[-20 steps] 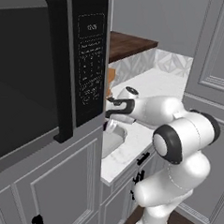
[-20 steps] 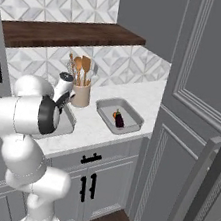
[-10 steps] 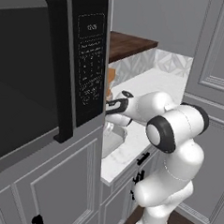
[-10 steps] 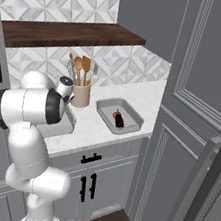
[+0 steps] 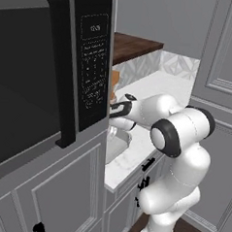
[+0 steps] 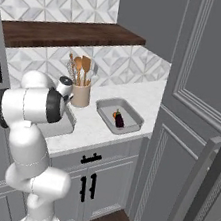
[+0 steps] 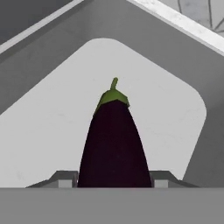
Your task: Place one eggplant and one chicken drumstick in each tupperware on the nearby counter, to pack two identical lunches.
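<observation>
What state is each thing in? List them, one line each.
gripper: closed on the held eggplant.
held eggplant: gripped, stem pointing away, over the near tupperware.
near tupperware: lidless, floor bare where visible.
far tupperware: lidless, second eggplant lying inside.
utensil cup: upright, holding wooden utensils.
cabinet doors: shut.

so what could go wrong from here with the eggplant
The eggplant sits between the gripper fingers, over the near tupperware. It is held with its length roughly level, so on release it could tip against a wall. The arm also works close beside the utensil cup and might knock it.
</observation>
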